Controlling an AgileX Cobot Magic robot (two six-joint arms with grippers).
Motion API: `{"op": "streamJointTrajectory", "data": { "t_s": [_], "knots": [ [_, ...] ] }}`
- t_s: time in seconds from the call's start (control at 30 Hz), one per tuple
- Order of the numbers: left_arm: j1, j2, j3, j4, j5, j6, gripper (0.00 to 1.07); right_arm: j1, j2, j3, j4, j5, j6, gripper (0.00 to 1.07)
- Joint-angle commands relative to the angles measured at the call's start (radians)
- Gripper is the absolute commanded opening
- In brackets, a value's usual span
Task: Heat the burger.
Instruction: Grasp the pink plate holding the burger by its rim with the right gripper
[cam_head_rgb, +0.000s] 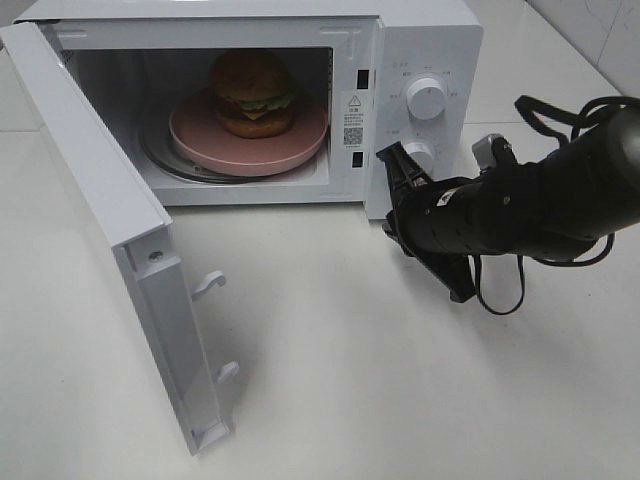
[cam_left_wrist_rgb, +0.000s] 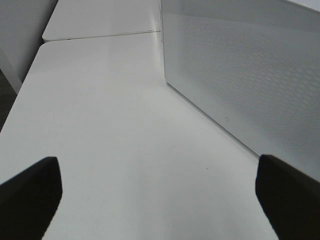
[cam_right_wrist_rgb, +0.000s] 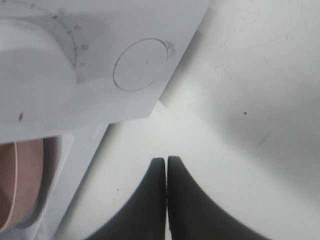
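Note:
The burger (cam_head_rgb: 252, 92), with a golden-brown bun, lettuce and cheese, sits on a pink plate (cam_head_rgb: 300, 145) inside the open white microwave (cam_head_rgb: 420, 40). My right gripper (cam_head_rgb: 392, 162) is shut and empty. It is just in front of the control panel's lower edge, near the lower knob (cam_head_rgb: 420, 152). In the right wrist view the shut gripper (cam_right_wrist_rgb: 166, 167) is below a round button (cam_right_wrist_rgb: 140, 65), with the plate's rim (cam_right_wrist_rgb: 20, 190) to one side. My left gripper (cam_left_wrist_rgb: 159, 197) is open and empty over the bare table. It does not show in the exterior view.
The microwave door (cam_head_rgb: 110, 210) stands swung wide open at the left, its latch hooks (cam_head_rgb: 212, 283) pointing to the right. In the left wrist view a perforated microwave panel (cam_left_wrist_rgb: 250, 70) stands close beside the gripper. An upper knob (cam_head_rgb: 427, 97) is on the control panel. White table (cam_head_rgb: 350, 380) all around.

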Motion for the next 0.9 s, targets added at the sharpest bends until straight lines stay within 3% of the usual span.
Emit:
{"op": "streamJointTrajectory", "data": {
  "t_s": [0.03,0.53,0.73,0.8,0.9],
  "knots": [
    [0.005,-0.018,0.003,-0.002,0.000,-0.003,0.98,-0.007,-0.074,-0.001,-0.018,0.125,-0.214,0.00],
    [0.005,-0.018,0.003,-0.002,0.000,-0.003,0.98,-0.008,-0.251,-0.012,-0.030,0.496,-0.771,0.02],
    [0.005,-0.018,0.003,-0.002,0.000,-0.003,0.98,-0.008,-0.261,-0.087,-0.122,0.766,-0.903,0.02],
    [0.005,-0.018,0.003,-0.002,0.000,-0.003,0.98,-0.008,-0.261,-0.153,-0.209,0.916,-0.934,0.03],
    [0.005,-0.018,0.003,-0.002,0.000,-0.003,0.98,-0.008,-0.261,-0.172,-0.238,0.951,-0.946,0.03]
  ]
}}
